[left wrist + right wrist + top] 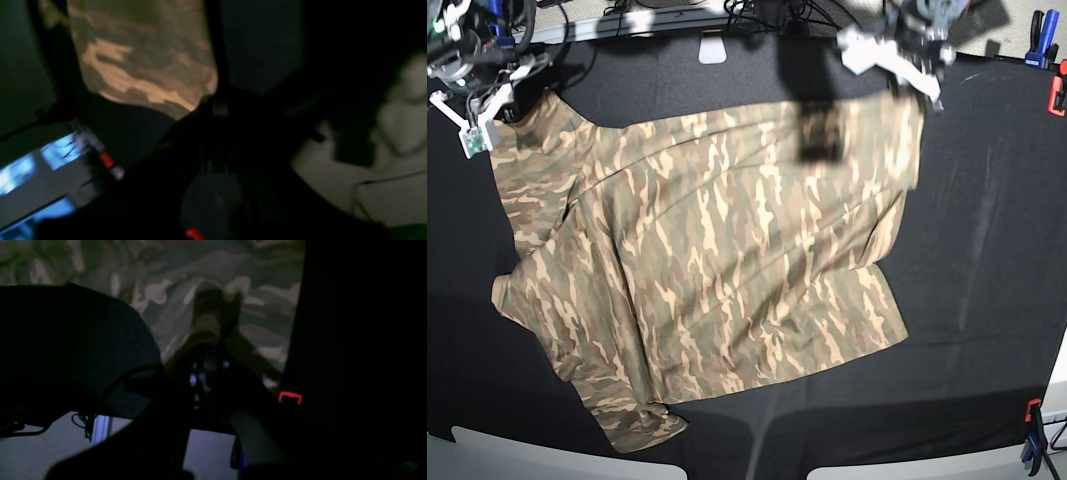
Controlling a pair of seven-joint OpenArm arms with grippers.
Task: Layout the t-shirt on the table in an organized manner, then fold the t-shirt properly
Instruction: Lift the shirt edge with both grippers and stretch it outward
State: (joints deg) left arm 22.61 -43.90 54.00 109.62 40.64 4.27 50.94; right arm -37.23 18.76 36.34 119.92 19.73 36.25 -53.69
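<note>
The camouflage t-shirt (717,270) lies spread on the black table (987,250); the left gripper (914,68) is pinched shut on the shirt's far corner, and the cloth hangs down from it; the right gripper (502,105) is pinched shut on the other far corner.

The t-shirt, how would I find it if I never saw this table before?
Look at the wide black table. Spread across its middle lies the t-shirt, its top corners pinched by the left gripper and the right gripper. It is the only camouflage thing there, streaked tan, brown and olive.
</note>
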